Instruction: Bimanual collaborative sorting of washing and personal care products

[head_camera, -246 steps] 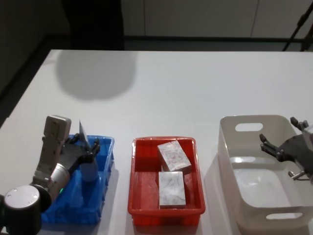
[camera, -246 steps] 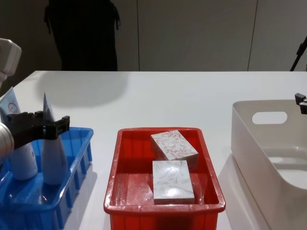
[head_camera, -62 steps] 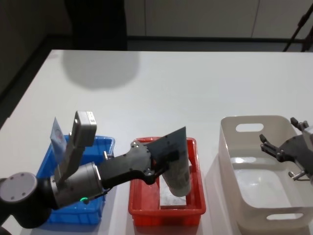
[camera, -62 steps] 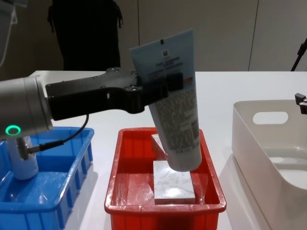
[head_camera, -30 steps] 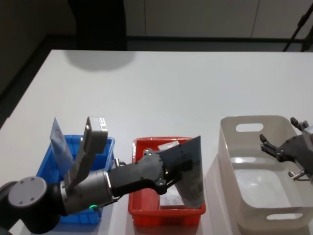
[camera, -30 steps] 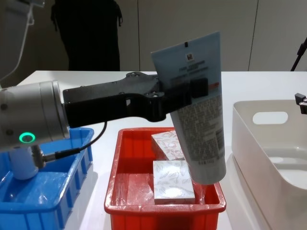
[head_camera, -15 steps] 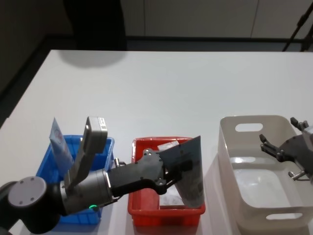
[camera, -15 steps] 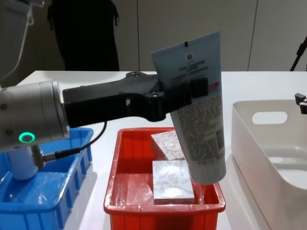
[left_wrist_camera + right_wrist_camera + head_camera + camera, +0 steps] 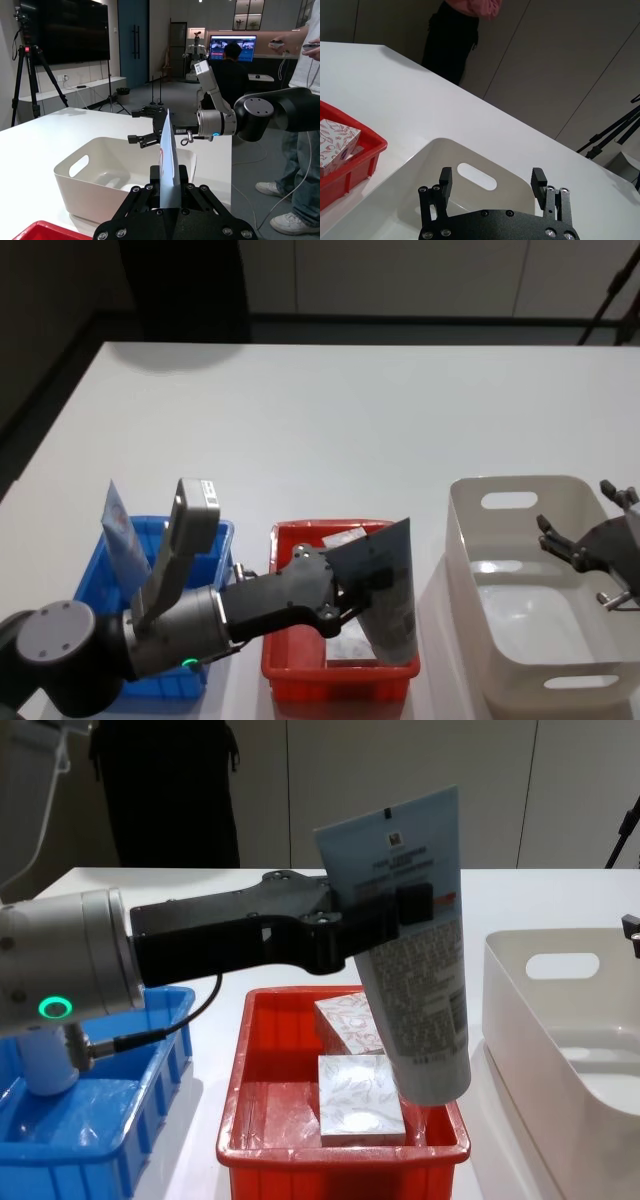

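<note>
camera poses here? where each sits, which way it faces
Head: high, looking down at the table; left gripper holds the tube over the red crate, right gripper by the white tub.
Chest: low, facing across the table; left arm enters from left.
Left wrist: faces past its jaws and tube toward tub and right arm.
Right wrist: looks over its open jaws into the tub.
Shared: head and chest both show tube over crate.

Pale blue squeeze tube (image 9: 415, 970) showing as soft plastic with a satin sheen. Red crate (image 9: 340, 1175) and blue crate (image 9: 165, 1065) gleaming, glossy moulded plastic. White boxes (image 9: 358, 1092) reading as glossy printed card. Handled tub (image 9: 530, 1020) looking smooth, semi-gloss white plastic. Left gripper (image 9: 392, 910) wearing matt black; table (image 9: 350, 420) lying smooth and matt.
</note>
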Action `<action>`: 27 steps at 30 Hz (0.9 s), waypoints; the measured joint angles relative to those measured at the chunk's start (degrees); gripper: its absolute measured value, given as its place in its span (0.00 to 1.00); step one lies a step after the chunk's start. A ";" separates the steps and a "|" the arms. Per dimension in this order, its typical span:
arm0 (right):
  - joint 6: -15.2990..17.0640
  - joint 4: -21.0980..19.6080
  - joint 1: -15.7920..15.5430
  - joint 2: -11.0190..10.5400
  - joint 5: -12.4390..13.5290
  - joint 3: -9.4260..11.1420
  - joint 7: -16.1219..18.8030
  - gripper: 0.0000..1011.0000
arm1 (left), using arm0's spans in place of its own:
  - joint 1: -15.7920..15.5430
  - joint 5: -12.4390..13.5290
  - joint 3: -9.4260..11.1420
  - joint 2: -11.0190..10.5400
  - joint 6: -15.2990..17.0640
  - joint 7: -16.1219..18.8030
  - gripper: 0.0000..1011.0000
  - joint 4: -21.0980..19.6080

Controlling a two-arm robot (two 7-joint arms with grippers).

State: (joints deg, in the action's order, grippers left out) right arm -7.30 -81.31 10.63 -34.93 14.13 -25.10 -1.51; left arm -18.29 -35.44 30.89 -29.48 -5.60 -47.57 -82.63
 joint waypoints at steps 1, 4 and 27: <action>-0.29 -0.22 -0.38 -0.17 -0.14 0.36 0.06 0.99 | 0.00 0.00 0.00 0.00 0.00 0.00 0.19 0.00; -0.80 -0.62 -1.10 -0.46 -0.47 1.03 0.25 0.99 | 0.00 0.00 0.00 0.00 0.02 0.00 0.19 0.00; -4.91 -5.07 -5.78 -2.94 1.56 3.35 10.13 0.99 | 0.00 0.00 0.01 0.00 0.03 0.01 0.19 0.00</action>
State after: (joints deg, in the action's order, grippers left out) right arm -12.21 -86.38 4.85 -37.87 15.69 -21.75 8.62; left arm -18.29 -35.44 30.90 -29.49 -5.56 -47.57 -82.63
